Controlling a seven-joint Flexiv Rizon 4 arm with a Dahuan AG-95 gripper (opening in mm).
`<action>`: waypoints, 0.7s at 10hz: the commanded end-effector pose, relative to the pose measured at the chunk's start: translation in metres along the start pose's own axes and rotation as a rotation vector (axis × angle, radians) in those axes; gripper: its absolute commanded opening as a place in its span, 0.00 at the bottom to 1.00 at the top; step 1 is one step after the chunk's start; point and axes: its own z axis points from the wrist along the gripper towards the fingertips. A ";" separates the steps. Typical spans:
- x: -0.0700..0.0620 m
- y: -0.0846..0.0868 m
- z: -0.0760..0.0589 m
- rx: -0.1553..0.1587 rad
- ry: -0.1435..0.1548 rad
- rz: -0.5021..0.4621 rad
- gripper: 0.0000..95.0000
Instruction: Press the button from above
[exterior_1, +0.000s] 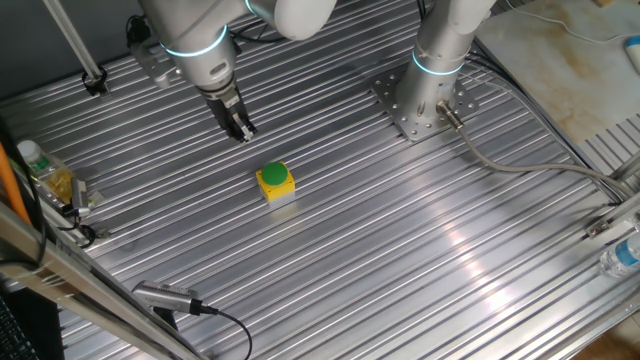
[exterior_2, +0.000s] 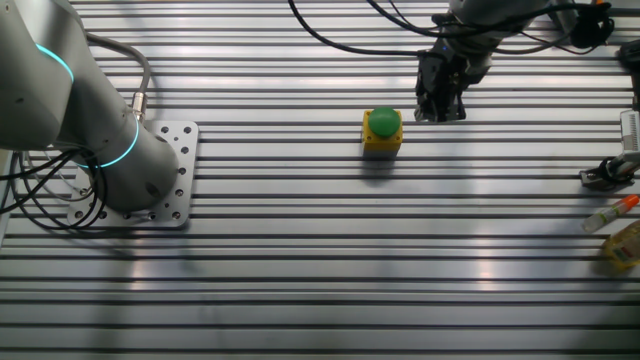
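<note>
The button (exterior_1: 273, 175) is a round green cap on a small yellow box with a pale base, standing on the ribbed metal table. It also shows in the other fixed view (exterior_2: 383, 123). My gripper (exterior_1: 243, 132) points down and hangs above the table, a short way behind and left of the button and not touching it. In the other fixed view the gripper (exterior_2: 440, 112) is just right of the button. The fingertips are touching. Nothing is seen between them.
The arm's base plate (exterior_1: 420, 100) is bolted at the back, with a grey cable (exterior_1: 520, 165) running right. A bottle (exterior_1: 45, 175) stands at the left edge and another (exterior_1: 620, 258) lies at the right. A camera (exterior_1: 165, 298) with a black cable sits near the front left.
</note>
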 end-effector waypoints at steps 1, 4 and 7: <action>0.000 0.000 0.000 -0.031 -0.006 0.053 0.00; 0.000 0.000 0.000 -0.116 -0.012 0.106 0.00; 0.000 0.000 0.000 -0.093 -0.012 0.103 0.00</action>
